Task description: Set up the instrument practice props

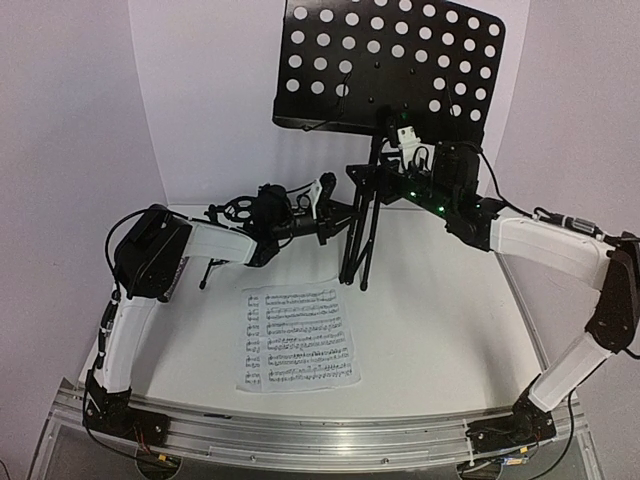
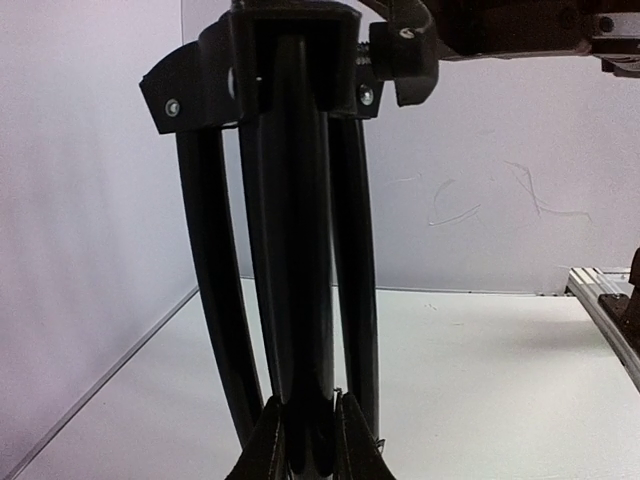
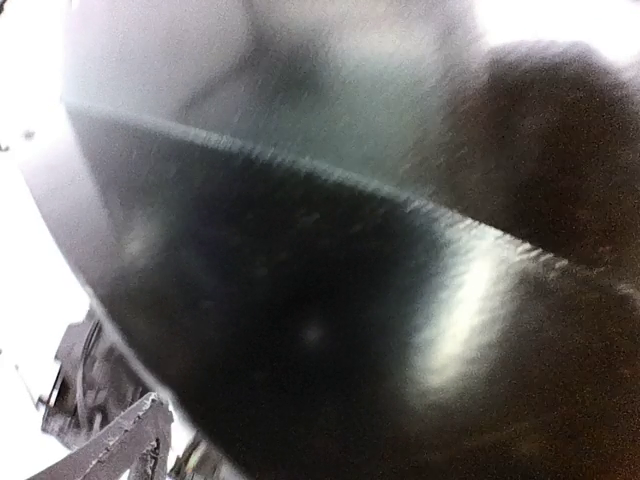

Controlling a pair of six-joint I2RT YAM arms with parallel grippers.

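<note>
Two arms are on the music stand (image 1: 410, 85) at once. It stands toward the back of the counter (image 1: 450, 330), its perforated tray (image 1: 340, 40) riding high above everything else. The left arm (image 1: 140, 300) rises from its base at the near left corner, folds at the elbow and stretches out level to the right, low over the counter. The left end effector (image 2: 308, 450) is clamped on one of the stand's black legs (image 2: 300, 250). In the wrist view the fingertips (image 2: 268, 445) pinch in from either side near the bottom, and the legs are bunched close together, running up to a collar at the top. The right arm (image 1: 560, 250) climbs from the near right corner, bends sharply at the far right, then reaches back in to the left and upward. That puts the right end effector (image 1: 408, 142) just under the tray's lower edge, beside the pole. Its own camera is filled with a dark, blurred surface, but those fingers are wide apart. Two overlapping sheet-music pages lie flat on the counter in front of the stand, between the two arms, and neither touches them. Behind the left forearm a small black mic stand (image 1: 236, 210) peeks out, ring on top, mostly hidden.
</note>
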